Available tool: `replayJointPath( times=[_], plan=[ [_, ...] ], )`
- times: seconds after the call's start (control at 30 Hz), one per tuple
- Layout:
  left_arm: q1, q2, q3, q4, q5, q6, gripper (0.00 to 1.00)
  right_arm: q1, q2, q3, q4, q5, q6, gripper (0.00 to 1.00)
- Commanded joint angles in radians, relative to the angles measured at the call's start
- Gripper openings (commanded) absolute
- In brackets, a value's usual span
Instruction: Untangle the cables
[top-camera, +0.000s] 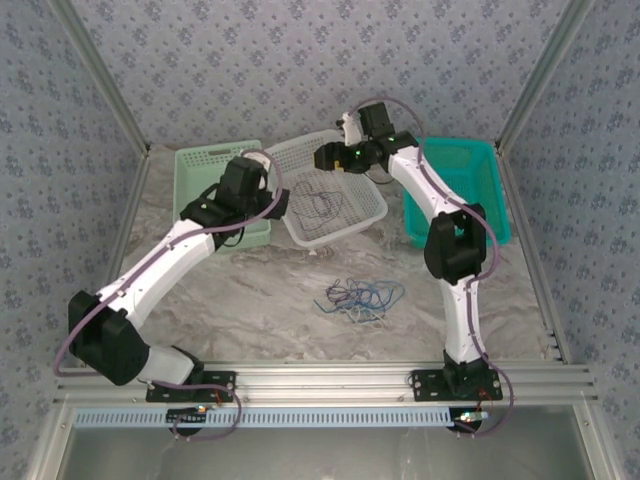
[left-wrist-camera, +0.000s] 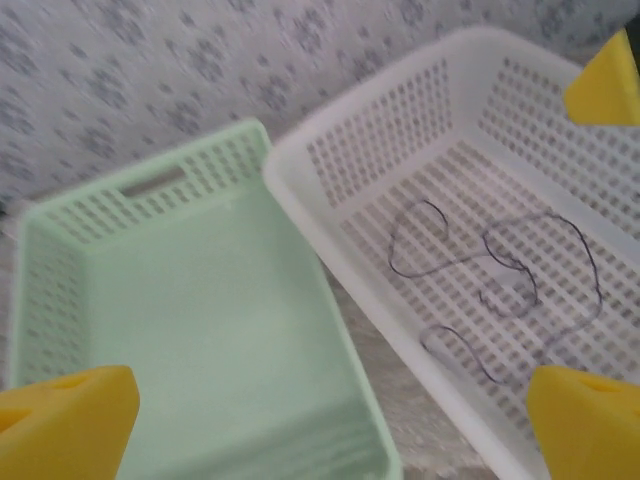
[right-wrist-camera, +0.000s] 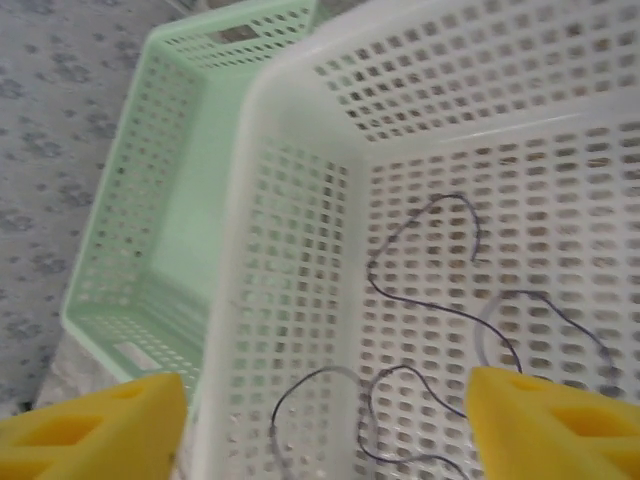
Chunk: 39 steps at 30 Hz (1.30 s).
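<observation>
Teal basket (top-camera: 482, 180) and loose cable tangle (top-camera: 358, 297) appear from overhead.

Cables (top-camera: 358, 297) in an indistinct tangle; teal basket (top-camera: 476, 176) partly behind the right arm (top-camera: 460, 310).

A thin dark wire (top-camera: 318, 205) (left-wrist-camera: 432, 205) (right-wrist-camera: 440, 308) lies flat on the floor of the white perforated plastic basket (top-camera: 345, 228) (left-wrist-camera: 300, 175) (right-wrist-camera: 235, 300). It is slack and spread out in several open, wandering loops, well inside the walls. A paler stretch runs beside one loop; whether that is a second strand is unclear. A loose tangle of thin blue, dark and pale wires (top-camera: 360, 298) rests on the marbled table (top-camera: 250, 290). It lies right of centre, toward the near edge and well apart from the basket, with stray ends trailing out.
</observation>
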Motion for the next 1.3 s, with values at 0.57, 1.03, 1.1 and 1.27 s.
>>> replayJointPath(
  times=[0.57, 1.03, 1.1, 1.27],
  plan=[
    [-0.020, 0.030, -0.105, 0.022, 0.206, -0.184, 0.99, -0.011, 0.029, 0.030, -0.286, 0.542, -0.275, 0.73],
    [-0.034, 0.024, -0.126, 0.029, 0.200, -0.173, 0.99, -0.028, 0.028, -0.029, -0.274, 0.599, -0.201, 0.22],
    [-0.033, 0.025, -0.131, 0.032, 0.199, -0.172, 0.99, -0.028, -0.007, -0.078, -0.257, 0.606, -0.195, 0.18],
    [-0.033, 0.029, -0.136, 0.038, 0.197, -0.173, 1.00, -0.039, -0.073, -0.165, -0.239, 0.625, -0.165, 0.08]
  ],
)
